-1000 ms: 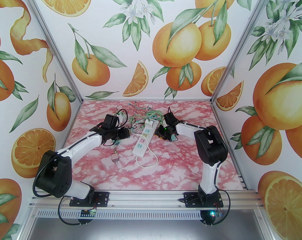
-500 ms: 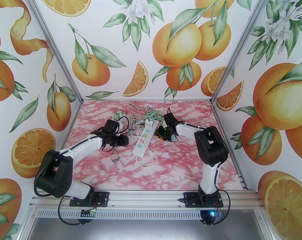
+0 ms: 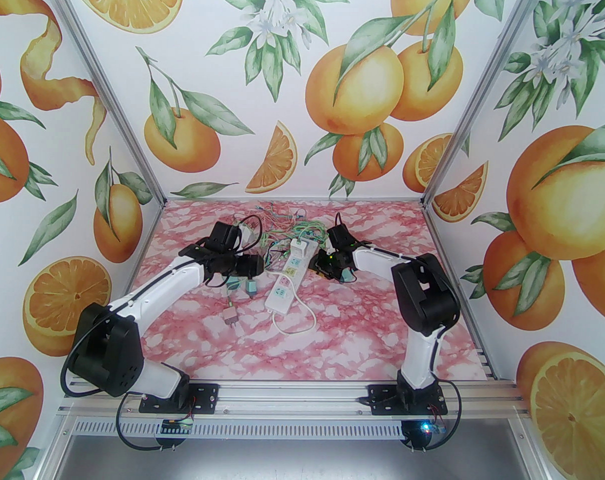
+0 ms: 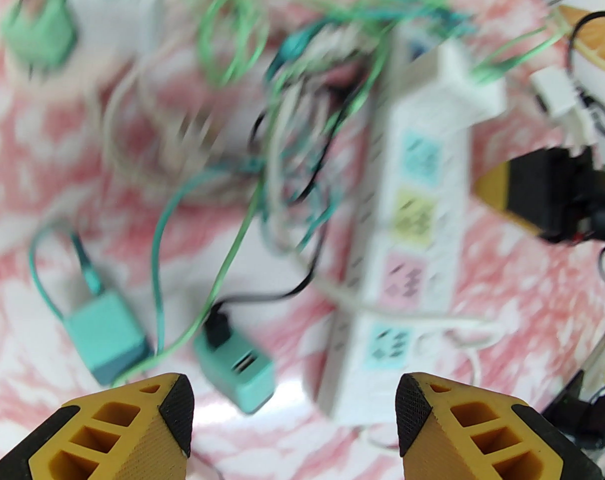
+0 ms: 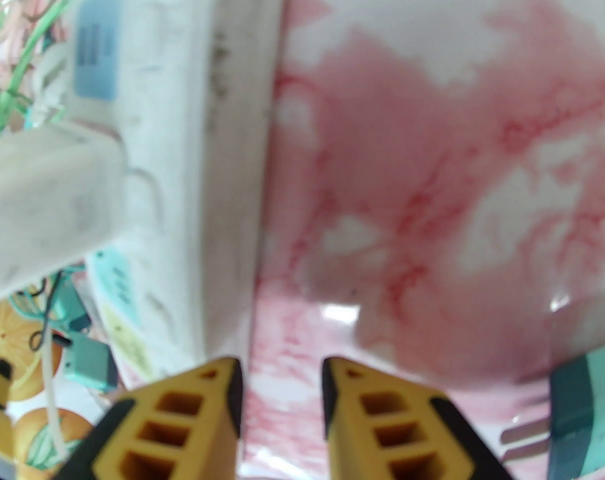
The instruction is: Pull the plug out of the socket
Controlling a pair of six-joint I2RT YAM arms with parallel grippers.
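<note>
As viewed from overhead, power strip (image 3: 286, 280): white, lying diagonally across middle of tabletop (image 3: 362, 328); four coloured socket faces in a row.
Plug (image 3: 298, 244): white, seated in the strip's far-end socket; not pulled off yet.
Left end effector (image 4: 292, 418): jaws wide, empty; hovering over tabletop just left of strip's near half.
Right end effector (image 5: 281, 398): jaws narrow, gripping nothing, bare tabletop in the gap; low at strip's right side, left finger just beside strip's side wall.
Teal cube (image 4: 105, 338): loose on tabletop ahead of left end effector, green lead attached, apart from strip.
Teal adapter (image 4: 235, 368): beside the cube, nearer the strip, black lead attached, slots on end face; not plugged in.
Green plug (image 4: 37, 33): far left in left wrist view, blurred.
Teal-edged plug (image 5: 577, 418): flat on tabletop right of right end effector, metal prongs pointing toward it.
Pink plug (image 3: 231, 316): on tabletop, near side of left end effector, clear of strip.
Cable tangle (image 3: 282, 228): green, white, black leads heaped behind and left of strip's far end.
Strip cord (image 3: 295, 320): white, looping off near end.
</note>
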